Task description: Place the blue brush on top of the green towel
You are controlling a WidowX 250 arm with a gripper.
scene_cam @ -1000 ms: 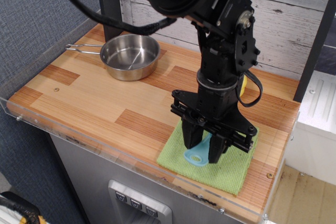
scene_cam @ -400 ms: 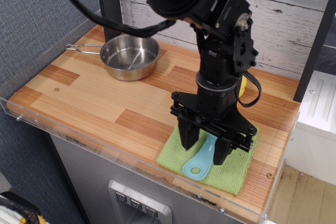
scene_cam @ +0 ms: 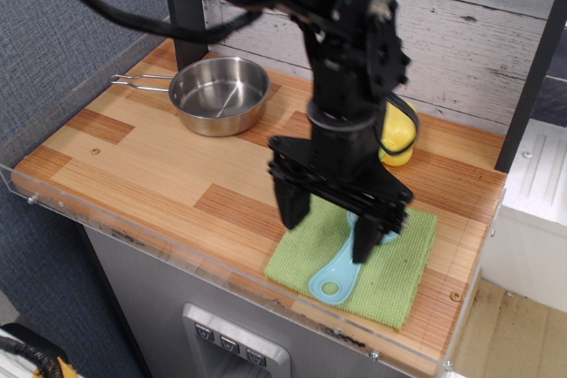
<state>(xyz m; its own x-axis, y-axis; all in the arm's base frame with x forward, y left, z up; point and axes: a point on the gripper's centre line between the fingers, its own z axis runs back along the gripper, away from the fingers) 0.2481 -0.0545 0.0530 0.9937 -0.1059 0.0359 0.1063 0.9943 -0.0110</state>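
Observation:
The blue brush (scene_cam: 333,273) lies flat on the green towel (scene_cam: 397,276) at the table's front right, its ring-hole handle end toward the front edge and its head partly hidden behind my fingers. My gripper (scene_cam: 326,232) hangs above the towel's left part, open, its two black fingers spread apart and holding nothing. It stands a little above the brush and to its left.
A steel pan (scene_cam: 219,95) with a wire handle sits at the back left of the wooden table. A yellow object (scene_cam: 399,133) stands behind my arm near the back wall. A clear plastic rim (scene_cam: 133,227) runs along the table's front and right edges.
My gripper opened and let go of the brush, which now lies on the towel. The gripper has risen and shifted left, away from the brush.

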